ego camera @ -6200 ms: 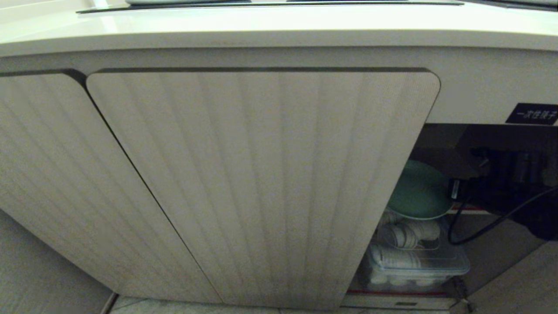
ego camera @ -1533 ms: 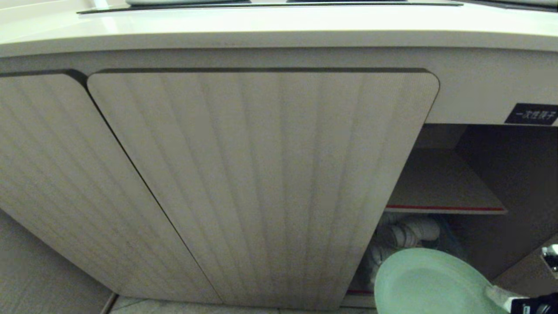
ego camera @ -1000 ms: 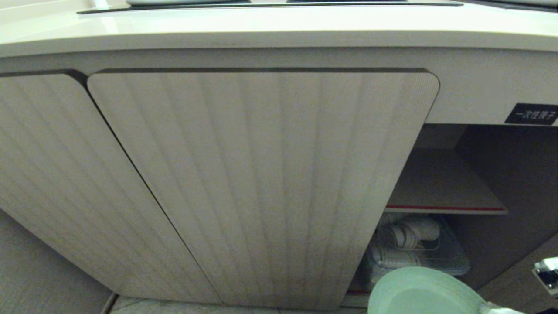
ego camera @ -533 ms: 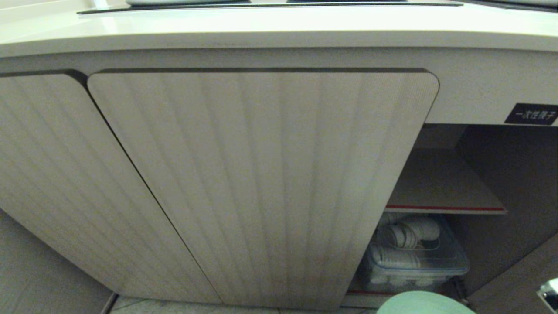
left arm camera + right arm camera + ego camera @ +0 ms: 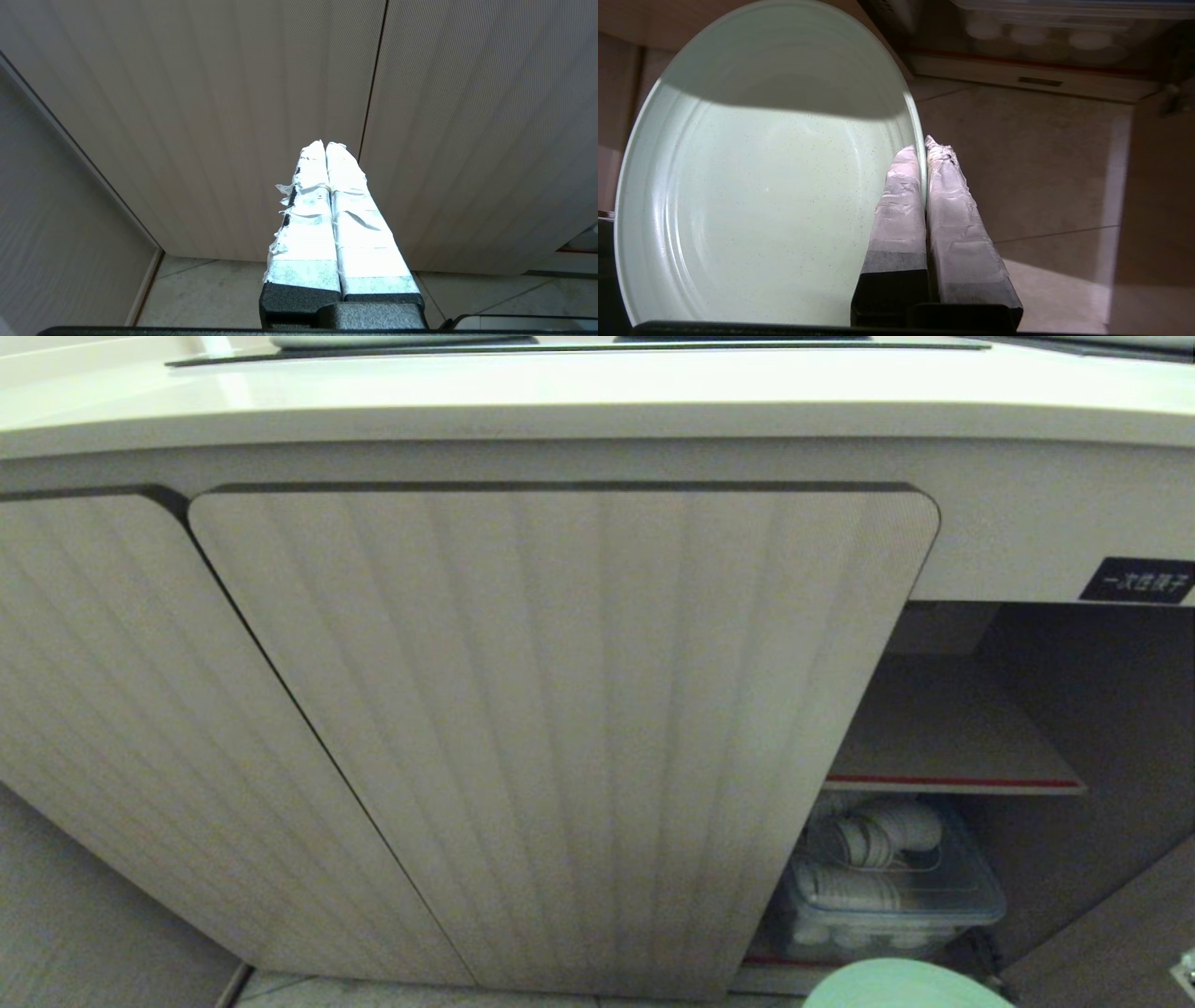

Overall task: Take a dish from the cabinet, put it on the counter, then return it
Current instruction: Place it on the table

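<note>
- Carrying the dish (image 5: pixel 756 186) clear of the cabinet (image 5: pixel 560 728) looked to be the step in hand: the right gripper (image 5: pixel 926 148) pinched the mint-green rim between its taped fingers (image 5: pixel 901 200), one inside the rim and one outside it.
- In the head view only a sliver of the dish showed at the bottom edge, right of centre, below the open compartment; the arm itself was out of that frame.
- The left gripper (image 5: pixel 325 145) hung idle with its taped fingers pressed together on nothing, facing the ribbed doors and the floor (image 5: pixel 210 289) beneath them.
- The next move, as I judged it, called for a lift past the raised lip of the table (image 5: pixel 597 392) at the top of the frame, with the plate kept level so that it would not slip out of a grip that held one edge only.
- The open doorway and the door's rounded corner lay close to the likely path, so a knock there seemed the main risk.
- The inner shelf (image 5: pixel 943 737), with its red front edge, stood bare at the right of the frame; that is where the dish should go back later.
- Below the shelf a clear plastic bin (image 5: pixel 887 887) held stacked white crockery.
- A small black label (image 5: pixel 1139 581) with white characters sat at the far right, under the table.
- The table was cream and glossy, with a dark inset panel (image 5: pixel 579 343) along the very top; the floor was pale tile.
</note>
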